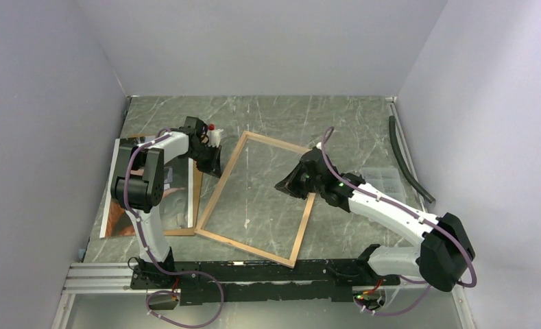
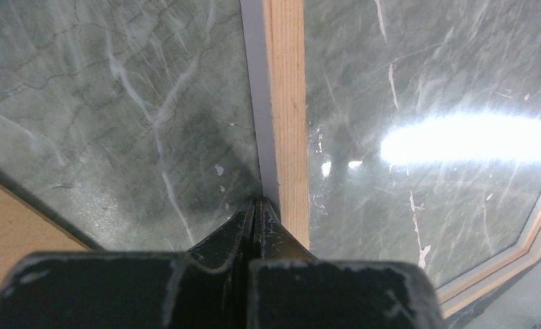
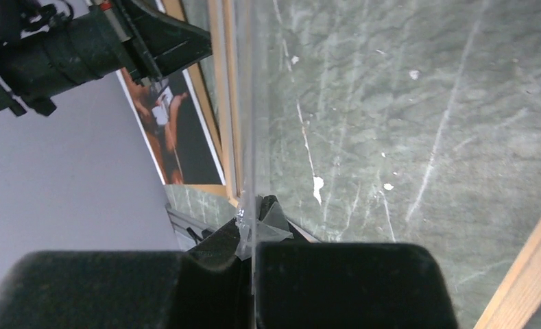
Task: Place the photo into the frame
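Observation:
The frame (image 1: 245,249) lies on the marble table with its pale wood back up; its rail (image 2: 286,103) has a white outer edge. My left gripper (image 1: 211,164) is shut, and its tips (image 2: 257,203) touch that white edge on the frame's left rail, with nothing visible between them. My right gripper (image 1: 284,185) hovers inside the frame near its right rail (image 3: 521,274), shut (image 3: 254,205) on a clear sheet (image 3: 249,137) seen edge-on. The photo (image 1: 120,218), dark with orange-brown tones, lies at the far left, partly under my left arm; it also shows in the right wrist view (image 3: 175,130).
A brown backing board (image 1: 179,232) lies under the photo, its corner (image 2: 14,226) near my left fingers. A black hose (image 1: 408,161) runs along the right wall. Grey walls close in the table on three sides, and an aluminium rail (image 1: 103,277) crosses the near edge.

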Available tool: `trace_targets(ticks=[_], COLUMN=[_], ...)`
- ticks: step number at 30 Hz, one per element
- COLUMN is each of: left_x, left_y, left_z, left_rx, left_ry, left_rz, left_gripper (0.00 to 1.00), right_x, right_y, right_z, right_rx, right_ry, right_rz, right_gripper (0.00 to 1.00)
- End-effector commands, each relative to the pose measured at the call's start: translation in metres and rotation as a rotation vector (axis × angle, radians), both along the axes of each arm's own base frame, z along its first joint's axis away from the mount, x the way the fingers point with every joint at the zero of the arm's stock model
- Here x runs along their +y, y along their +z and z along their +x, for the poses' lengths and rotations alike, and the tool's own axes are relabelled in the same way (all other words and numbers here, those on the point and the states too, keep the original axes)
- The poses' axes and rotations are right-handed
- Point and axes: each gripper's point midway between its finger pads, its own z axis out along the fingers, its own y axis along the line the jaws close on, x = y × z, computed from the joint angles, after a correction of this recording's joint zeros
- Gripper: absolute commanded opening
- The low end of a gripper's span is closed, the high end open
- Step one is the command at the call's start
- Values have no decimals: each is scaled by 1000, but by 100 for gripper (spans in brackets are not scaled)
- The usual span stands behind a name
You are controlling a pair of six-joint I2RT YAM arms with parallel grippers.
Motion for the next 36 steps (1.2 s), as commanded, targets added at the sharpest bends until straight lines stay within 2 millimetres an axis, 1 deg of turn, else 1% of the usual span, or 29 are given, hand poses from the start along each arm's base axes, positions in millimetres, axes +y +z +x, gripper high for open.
trace_targets(ticks=[1, 3, 7, 12, 14, 22, 26, 28, 34, 36], left_x=[-1, -1, -1, -2, -1, -1, -1, -1, -1, -1], left_y=[-15, -15, -17, -16, -16, -17, -16, -16, -15, -15], left_z=[-12, -12, -14, -14, -14, -15, -15, -15, -14, -14], left_rx=[28, 24, 30, 29, 30, 28, 28, 27, 26, 27], left_ry=[-25, -25, -25, -26, -27, -29, -29, -31, -32, -32], left_rz=[31, 33, 32, 29, 30, 33, 33, 34, 30, 33], left_gripper=[3, 3, 3, 3, 3, 3, 3, 3, 3, 3], right_x=[39, 40, 38, 44, 45, 49, 46, 44, 27, 22], right_y=[44, 52, 56, 73, 73, 60, 51, 46, 27, 16], right_z=[2, 3, 4, 5, 5, 6, 7, 7, 2, -2], right_rx=[-153, -188, -197, -266, -264, -245, -231, -223, -191, -173], right_ry=[145, 148, 146, 158, 160, 180, 179, 180, 169, 173], right_rz=[132, 152, 145, 230, 231, 213, 185, 167, 102, 81], right_gripper=[0, 0, 0, 0, 0, 0, 0, 0, 0, 0])
